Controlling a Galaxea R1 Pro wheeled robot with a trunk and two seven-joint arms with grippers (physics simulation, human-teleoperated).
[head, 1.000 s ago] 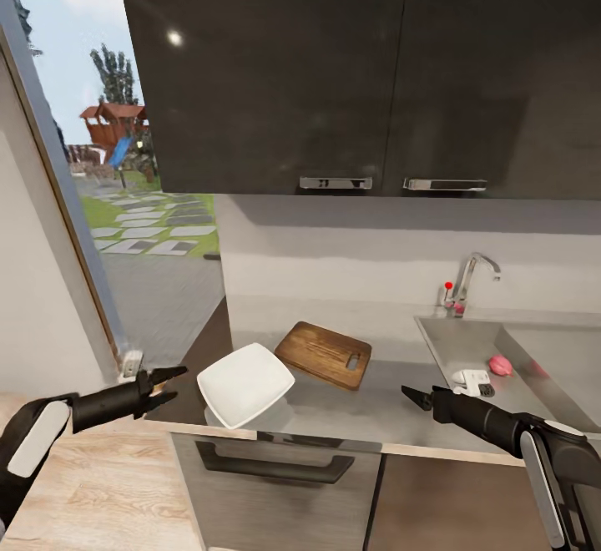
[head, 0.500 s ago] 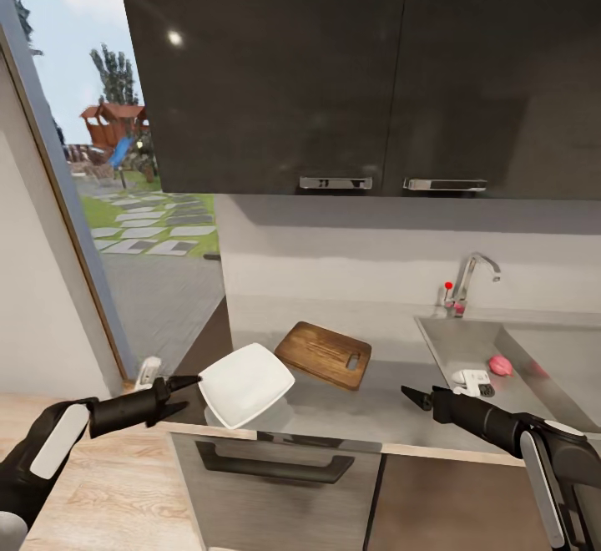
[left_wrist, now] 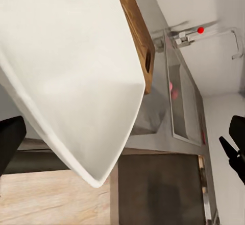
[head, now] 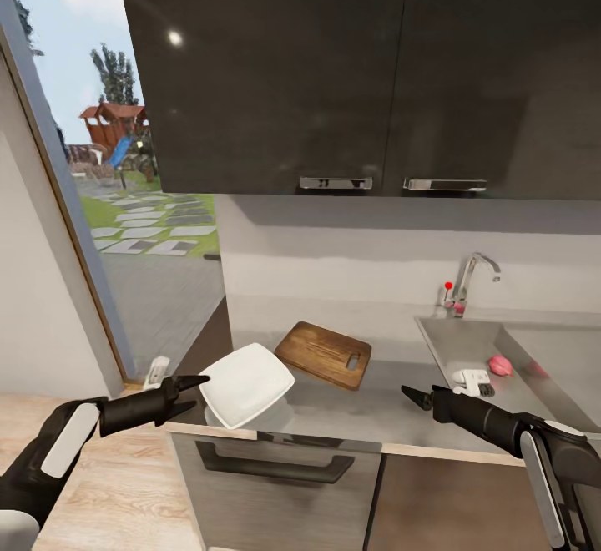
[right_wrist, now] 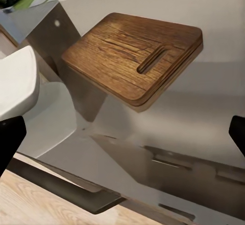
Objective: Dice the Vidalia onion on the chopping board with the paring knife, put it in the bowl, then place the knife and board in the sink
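The white bowl (head: 244, 384) sits at the countertop's (head: 367, 409) front left corner, partly over the edge. Just behind it lies the brown chopping board (head: 324, 355), with its slot handle toward the sink (head: 455, 342). A pink onion (head: 500, 365) rests in the steel basin below the chrome tap (head: 467, 280). My left gripper (head: 200, 392) is open, with its tips right beside the bowl's left rim (left_wrist: 66, 66). My right gripper (head: 415, 396) hovers open over the counter's front edge, facing the board (right_wrist: 138, 56). The paring knife is out of view.
A small white part of my right wrist shows near the onion. Dark wall cabinets (head: 359, 67) hang overhead. A glass door (head: 125, 225) to a garden is on the left. Below the counter there are a drawer handle (head: 271, 459) and pale wood floor (head: 117, 484).
My left arm has swung right and slightly down, bringing its open tips up to the bowl's left rim. The right arm, bowl and board have not moved.
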